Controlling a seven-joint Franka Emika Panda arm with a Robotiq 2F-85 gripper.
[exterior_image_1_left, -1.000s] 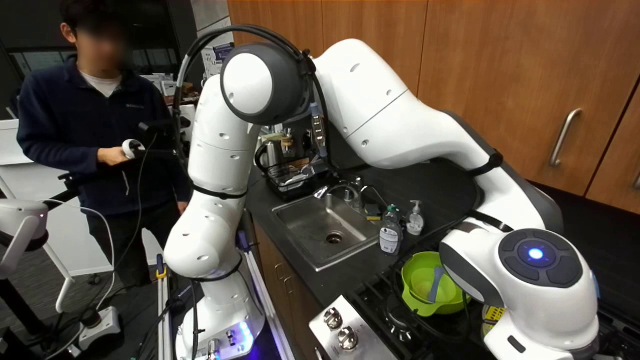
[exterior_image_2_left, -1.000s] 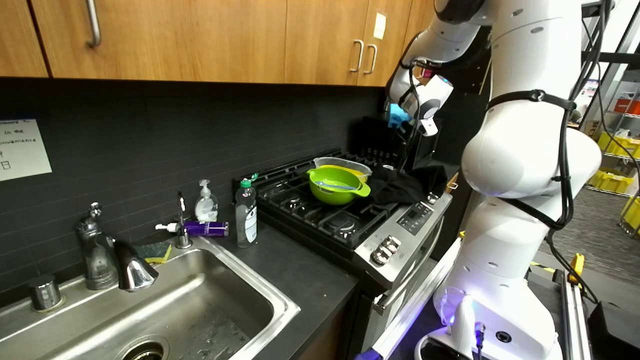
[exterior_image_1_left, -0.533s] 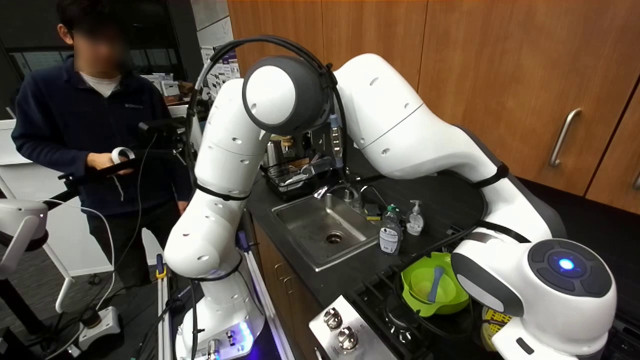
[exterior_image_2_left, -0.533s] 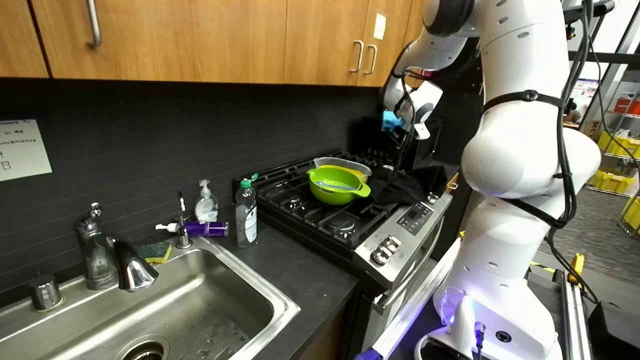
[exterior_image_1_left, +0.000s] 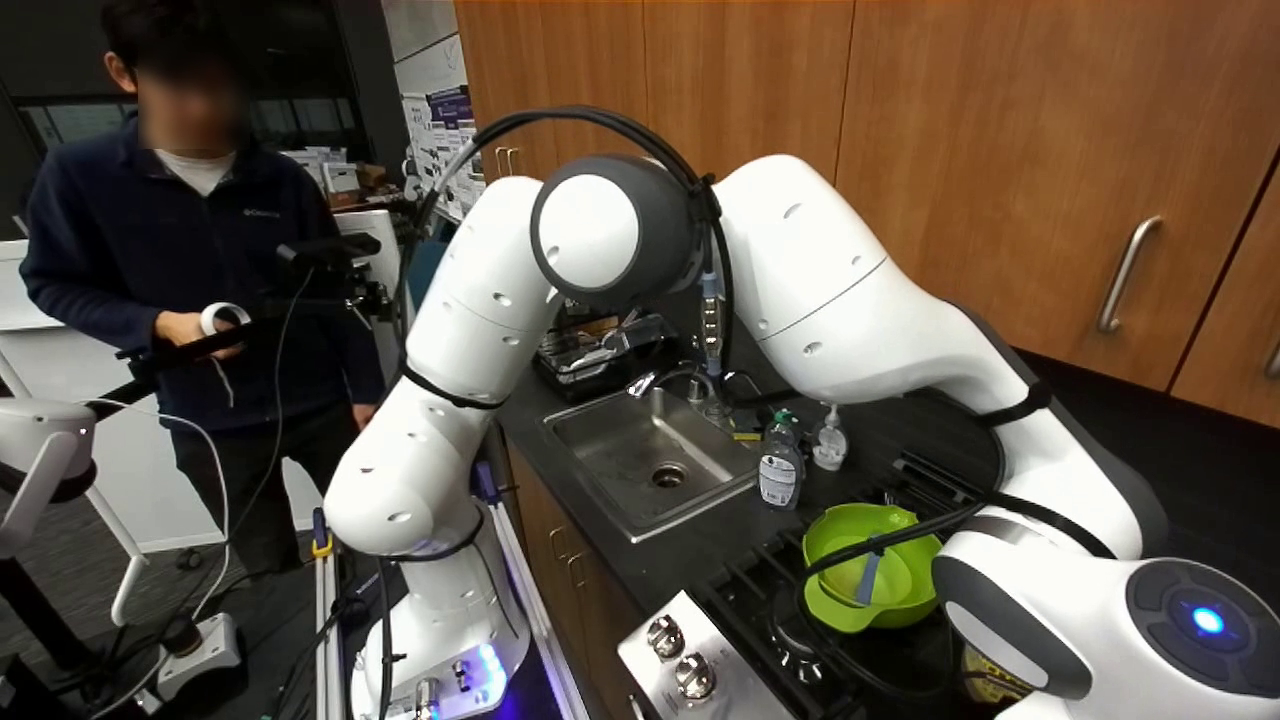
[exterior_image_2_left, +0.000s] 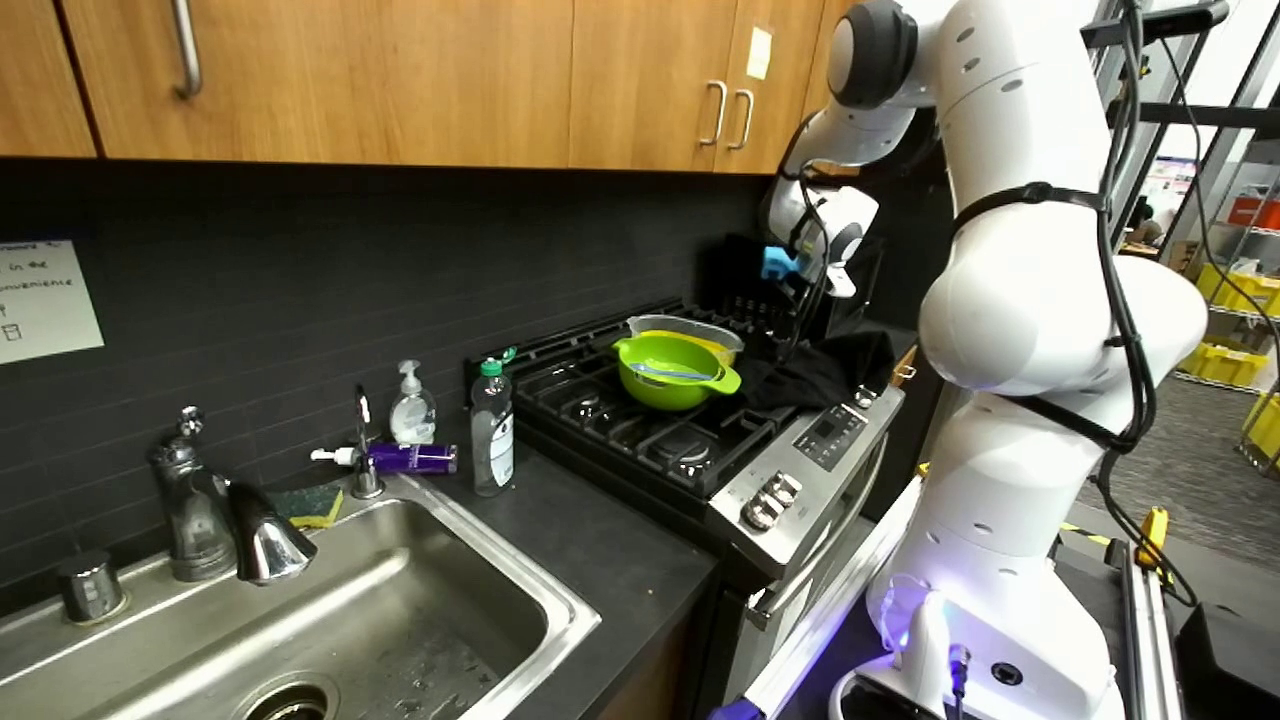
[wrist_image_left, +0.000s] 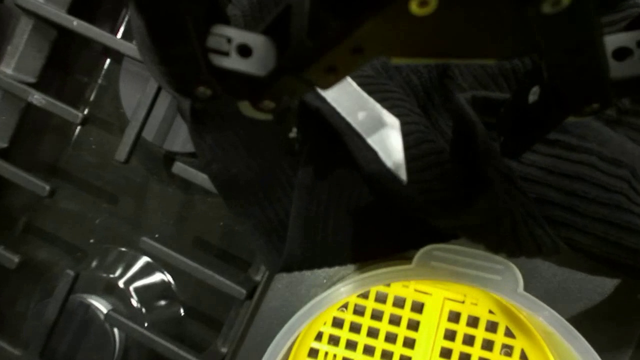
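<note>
1. Gripper, one, is hanging over the black cloth, its fingers standing wide apart; whether the tips are touching fabric, the dim wrist view is leaving unclear.
2. Black cloth, ribbed, one, is lying rumpled on the stove, its folds showing between the fingers, a white tag-like piece standing out among them.
3. Translucent bowl, one, is sitting just beside the cloth, a yellow grid lying inside.
4. Green bowl, one, is resting near the translucent bowl, a blue utensil leaning within.
5. Clear bottle, green-capped, one, is standing upright on the counter between sink and stove.
</note>
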